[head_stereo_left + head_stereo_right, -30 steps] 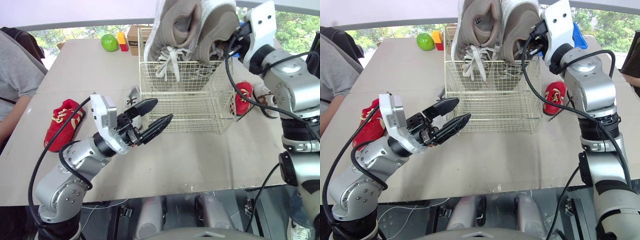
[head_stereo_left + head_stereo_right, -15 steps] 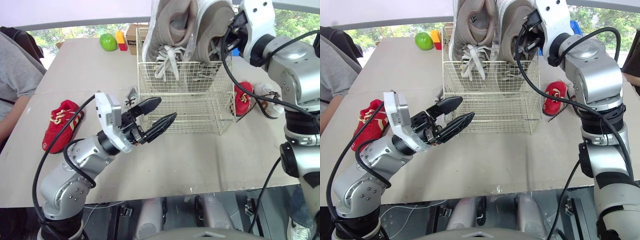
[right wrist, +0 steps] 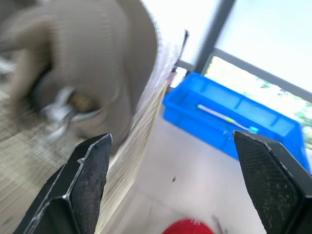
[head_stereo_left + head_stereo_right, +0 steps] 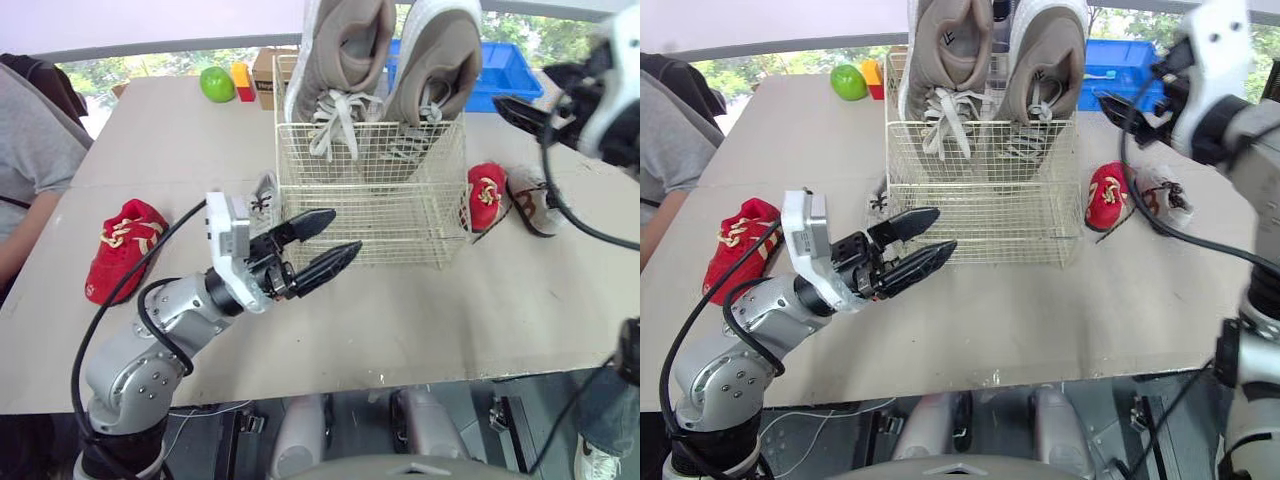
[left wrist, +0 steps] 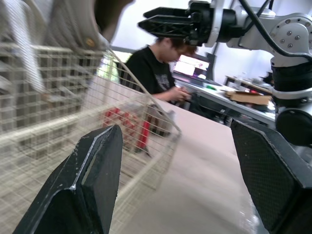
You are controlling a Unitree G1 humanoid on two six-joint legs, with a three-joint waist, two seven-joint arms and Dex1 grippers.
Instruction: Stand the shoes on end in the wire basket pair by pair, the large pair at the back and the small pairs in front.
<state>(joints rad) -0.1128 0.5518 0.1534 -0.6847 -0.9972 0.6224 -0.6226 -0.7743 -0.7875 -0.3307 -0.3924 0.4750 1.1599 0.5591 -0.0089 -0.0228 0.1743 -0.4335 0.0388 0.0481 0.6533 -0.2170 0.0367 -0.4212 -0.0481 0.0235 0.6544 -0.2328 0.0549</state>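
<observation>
The small shoes waiting on the surface look light, with soft fabric uppers over stiffer soles, so I judge a pinch across sole and upper at mid-foot, or on the heel collar, to be the safest hold; loose laces may well catch in the wire; the small grey shoe lies just beside the left wall of the wire basket, one red shoe lies well apart to the left, and a second red shoe sits just beside the basket's right wall with a brown-trimmed shoe next to it; the large pair stands on end at the back of the basket, toes down as far as I can tell, heels well above the rim and laces hanging against the mesh; the front part of the basket holds no shoe; the left hand hovers open and empty before the basket's left front corner, near the grey shoe; the right hand hangs open and empty beside the right-hand large shoe, apart from it; behind, a blue bin holds a slim white stick-like item; a green apple sits near the far edge; a person sits at the left.
</observation>
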